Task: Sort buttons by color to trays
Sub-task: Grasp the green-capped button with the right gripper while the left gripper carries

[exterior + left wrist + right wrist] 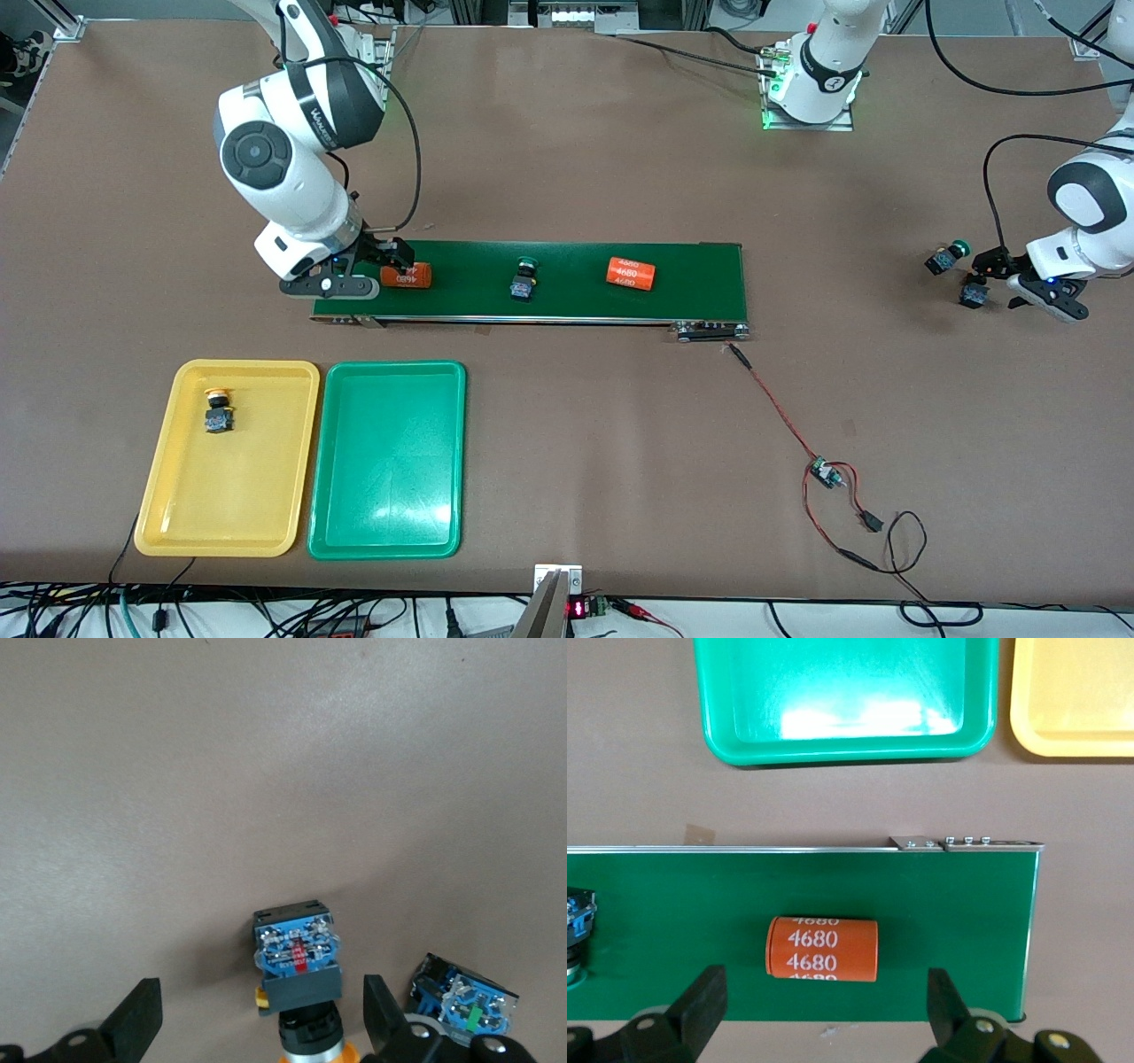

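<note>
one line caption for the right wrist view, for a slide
Open right gripper over an orange 4680 cylinder on the belt, green tray and yellow tray alongside.

Even, bright overhead light filled the scene, and the brown desk (567,159) showed a pale sheen toward the arms' bases. Shadows were soft and short. White glare lay on the floor of the green tray (788,673) in the right wrist view. In the left wrist view the desk carried a broad soft highlight, and the near yellow-capped button (297,961) looked slightly blurred.
</note>
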`<state>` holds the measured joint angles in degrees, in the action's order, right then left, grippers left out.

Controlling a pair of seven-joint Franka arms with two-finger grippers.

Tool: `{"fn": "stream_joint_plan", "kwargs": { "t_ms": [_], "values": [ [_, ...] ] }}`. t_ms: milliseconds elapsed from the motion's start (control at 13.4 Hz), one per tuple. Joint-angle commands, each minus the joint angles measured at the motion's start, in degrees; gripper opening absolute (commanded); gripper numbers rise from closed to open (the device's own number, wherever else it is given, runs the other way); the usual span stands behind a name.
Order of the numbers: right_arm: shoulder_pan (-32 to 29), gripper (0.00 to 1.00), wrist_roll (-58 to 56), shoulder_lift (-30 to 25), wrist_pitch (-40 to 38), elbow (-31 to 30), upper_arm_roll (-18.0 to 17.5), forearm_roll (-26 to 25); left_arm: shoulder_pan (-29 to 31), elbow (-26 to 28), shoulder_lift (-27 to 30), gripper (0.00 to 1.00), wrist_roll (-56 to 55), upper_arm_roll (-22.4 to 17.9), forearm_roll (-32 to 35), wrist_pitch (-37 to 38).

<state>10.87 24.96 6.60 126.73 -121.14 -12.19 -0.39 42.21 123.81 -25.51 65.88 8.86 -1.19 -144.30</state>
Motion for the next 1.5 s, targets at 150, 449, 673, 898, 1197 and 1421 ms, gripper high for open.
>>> {"fn": "stream_joint_plan", "kwargs": {
  "t_ms": [150,449,673,898,1197,1421],
  "values": [
    [-1.5,1.00,4.1,-3.3,4.8,-5.7,-4.9,6.5,-0.3,-0.1,-1.3,0.99,-0.8,0.3,0.6,0.2],
    [-0.5,1.00,6.8,-1.9,4.7,-5.7,-5.8,6.2,-0.7,-0.1,-1.0,0.20,-0.5,0.3,0.7,0.6],
    [0.6,1.00,13.8,0.8,4.7,-4.4,-7.2,1.1,-2.3,-0.1,1.0,0.00,-0.6,0.3,0.8,2.8],
    [1.8,1.00,17.1,3.2,4.8,-2.9,-7.5,-1.5,-8.7,-0.2,5.5,0.00,-0.9,0.5,0.8,8.2],
    [3.1,1.00,18.0,6.2,4.7,0.5,-7.5,-4.7,-21.3,-0.4,11.4,0.00,-17.5,1.2,0.7,18.0],
    [4.3,1.00,19.4,9.7,4.7,4.1,-7.5,-5.9,-28.5,-0.4,13.7,0.00,-30.5,3.1,0.2,21.3]
  ]
}}
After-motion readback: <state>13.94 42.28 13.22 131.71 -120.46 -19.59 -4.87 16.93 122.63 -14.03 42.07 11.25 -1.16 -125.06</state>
